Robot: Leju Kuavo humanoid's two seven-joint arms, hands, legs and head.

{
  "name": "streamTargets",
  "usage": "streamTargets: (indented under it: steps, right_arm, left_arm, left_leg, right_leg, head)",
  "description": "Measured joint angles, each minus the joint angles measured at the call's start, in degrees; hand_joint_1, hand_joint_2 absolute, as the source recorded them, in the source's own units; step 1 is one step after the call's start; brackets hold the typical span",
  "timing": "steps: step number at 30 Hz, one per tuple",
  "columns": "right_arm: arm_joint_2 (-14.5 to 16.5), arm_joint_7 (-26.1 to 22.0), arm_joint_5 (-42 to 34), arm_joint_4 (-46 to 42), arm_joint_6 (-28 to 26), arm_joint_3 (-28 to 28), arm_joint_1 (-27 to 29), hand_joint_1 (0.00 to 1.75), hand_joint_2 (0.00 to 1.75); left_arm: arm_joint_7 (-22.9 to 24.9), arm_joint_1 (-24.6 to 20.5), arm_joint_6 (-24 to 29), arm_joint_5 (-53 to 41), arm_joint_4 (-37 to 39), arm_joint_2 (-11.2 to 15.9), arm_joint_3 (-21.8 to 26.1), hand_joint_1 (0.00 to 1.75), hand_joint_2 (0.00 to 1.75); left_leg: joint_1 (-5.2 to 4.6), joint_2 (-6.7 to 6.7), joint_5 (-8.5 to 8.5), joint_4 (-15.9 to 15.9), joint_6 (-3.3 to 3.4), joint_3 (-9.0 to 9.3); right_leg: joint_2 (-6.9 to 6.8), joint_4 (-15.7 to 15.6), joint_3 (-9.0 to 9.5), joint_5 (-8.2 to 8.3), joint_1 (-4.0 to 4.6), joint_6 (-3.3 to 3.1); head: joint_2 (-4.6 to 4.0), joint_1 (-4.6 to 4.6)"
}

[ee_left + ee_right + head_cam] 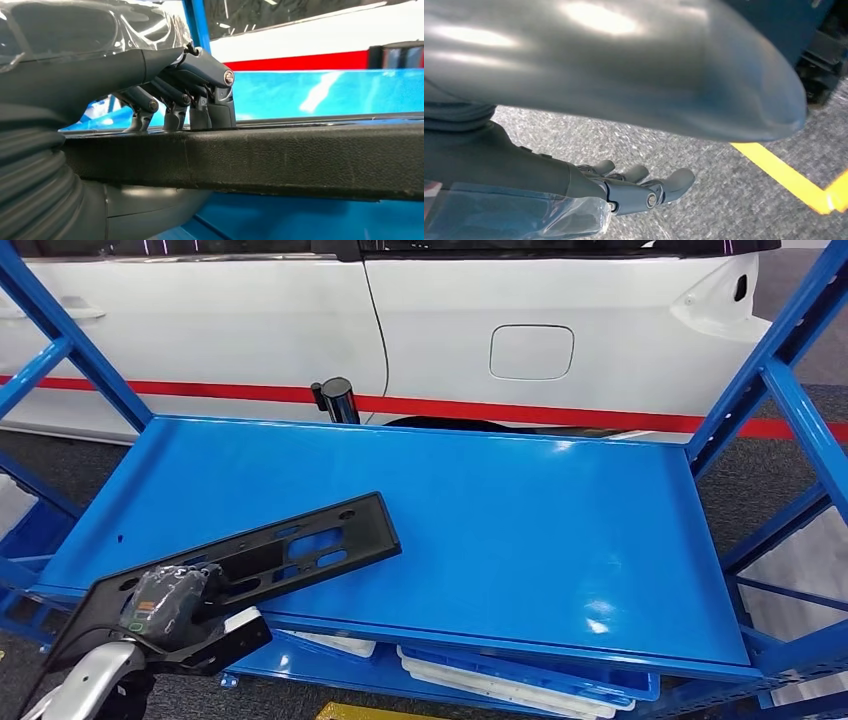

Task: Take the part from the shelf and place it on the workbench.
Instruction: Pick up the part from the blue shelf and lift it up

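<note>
- Gripping the near left end of a long black plastic part (262, 555), the left hand (170, 602) sits at the near left corner of the blue shelf (520, 530).
- In the left wrist view the dark fingers (210, 95) come down onto the upper face of the part's textured edge (280, 160), and the thick grey thumb (150, 207) lies under it, so the part is clamped between them.
- The part is flat and slotted (several cut-outs show the blue beneath) and runs from the hand up and to the right, its far end over the shelf's left half; its held end juts past the shelf's near edge. I cannot tell whether the far end touches the shelf top.
- The right hand (639, 192) hangs over grey speckled floor (704, 200), fingers stretched out and slightly apart, holding nothing; a yellow floor line (784, 175) runs nearby.
- Behind the shelf stands a white car body (450, 330) with a red stripe (560, 412) and a fuel-flap outline (531, 351).
- A black cylindrical post (338, 398) stands just past the shelf's far edge.
- White trays (500, 685) lie on the lower tier, below the near edge.
</note>
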Motion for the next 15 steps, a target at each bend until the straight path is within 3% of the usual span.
streamTargets:
  steps: [1, 2, 3, 5, 7, 11, 13, 15]
  right_arm:
    - [0.0, 0.1, -0.1, 0.0, 0.0, 0.0, 0.0, 0.0, 0.0]
    - [0.0, 0.2, -0.2, 0.0, 0.0, 0.0, 0.0, 0.0, 0.0]
    - [0.0, 0.3, -0.3, 0.0, 0.0, 0.0, 0.0, 0.0, 0.0]
    - [0.0, 0.3, -0.3, 0.0, -0.1, 0.0, -0.1, 0.0, 0.0]
    - [0.0, 0.2, -0.4, 0.0, -0.2, 0.0, -0.1, 0.0, 0.0]
    - [0.0, -0.1, -0.5, 0.0, -0.3, 0.0, 0.0, 0.0, 0.0]
    - [0.0, -0.3, -0.6, 0.0, -0.4, 0.0, 0.0, 0.0, 0.0]
    - [0.0, -0.5, -0.8, 0.0, -0.4, 0.0, 0.0, 0.0, 0.0]
  left_arm:
    - [0.0, 0.0, 0.0, 0.0, -0.6, -0.2, 0.0, 1.75, 1.75]
    - [-0.1, 0.0, 0.0, -0.1, -1.4, -0.3, 0.0, 1.75, 1.75]
    - [-0.2, -0.1, 0.1, -0.3, -2.3, -0.6, 0.0, 1.75, 1.75]
    - [-0.7, -0.6, 0.3, -0.5, -4.4, -1.0, 0.0, 1.75, 1.75]
    - [-1.3, -1.3, 0.6, -0.6, -6.6, -1.7, -0.2, 1.75, 1.75]
    - [-2.0, -2.3, 0.7, -0.3, -10.3, -3.3, -0.6, 1.75, 1.75]
    - [-2.5, -2.9, 0.8, 0.7, -12.0, -4.1, -0.7, 1.75, 1.75]
    - [-3.2, -3.3, 1.0, 2.4, -13.5, -4.9, -1.0, 1.75, 1.75]
  left_leg:
    - [0.02, 0.0, -0.5, 2.4, -0.02, -1.27]
    - [0.03, 0.0, 0.11, 2.7, 0.05, -1.53]
    - [0.03, -0.01, 1.79, 0.4, 0.21, -0.6]
    - [-0.03, -0.1, 5.99, -8.1, 0.59, 3.21]
    - [-0.33, -0.27, 7.84, -13.8, 0.92, 5.57]
    - [-0.47, -0.23, 8.21, -14.8, 2.04, 5.63]
    - [-0.34, -0.09, 8.5, -15.1, 2.89, 5.76]
    - [-0.65, -0.02, 8.48, -15.1, 3.32, 5.76]
  right_leg:
    - [0.0, 0.0, -0.01, -0.01, 0.05, 0.01]
    - [0.02, 0.0, 0.02, -0.01, 0.07, 0.02]
    - [0.08, 0.0, 0.1, -0.03, 0.07, 0.05]
    - [0.23, 0.0, 0.25, -0.09, 0.09, 0.21]
    - [0.36, 0.0, 0.03, -0.05, 0.21, 0.63]
    - [0.38, 0.4, -0.49, -0.39, 0.2, 1.81]
    - [0.29, 5.0, -2.44, -3.25, 0.3, 2.05]
    - [0.25, 13.0, -6.12, -6.88, 0.37, 2.03]
  head:
    - [0.0, -0.01]
    - [0.0, -0.02]
    - [0.0, -0.02]
    - [0.0, -0.02]
    - [0.0, -0.02]
    - [0.01, 0.02]
    - [0.01, 0.1]
    - [0.01, 0.2]
